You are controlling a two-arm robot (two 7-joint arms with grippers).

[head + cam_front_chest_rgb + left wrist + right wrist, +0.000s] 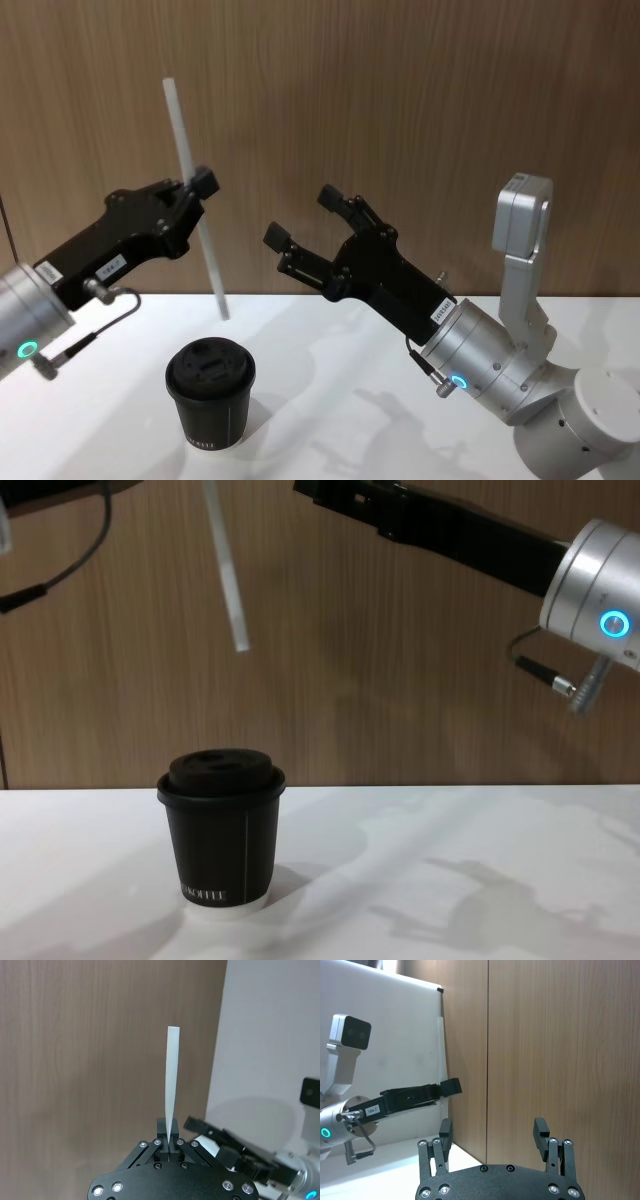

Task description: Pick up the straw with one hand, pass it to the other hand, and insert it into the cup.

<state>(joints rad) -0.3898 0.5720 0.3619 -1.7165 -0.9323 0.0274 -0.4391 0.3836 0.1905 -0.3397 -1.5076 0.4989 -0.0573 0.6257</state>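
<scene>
It looks like a robotics lab bench or demo stand. A smooth white tabletop (340,420) spans the lower part of the head view and butts against a wall of brown wood-grain panels (420,90) filling the upper half. A straight vertical seam (488,1035) between two panels runs down the middle of the right wrist view. A silver cylindrical robot arm with a teal light ring (480,360) rises from the lower right, and a small black paper cup with a domed lid (210,395) stands on the white surface at lower left

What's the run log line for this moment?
left gripper: shut on straw, held up | right gripper: open, apart from straw | cup: upright, lidded, no straw
</scene>
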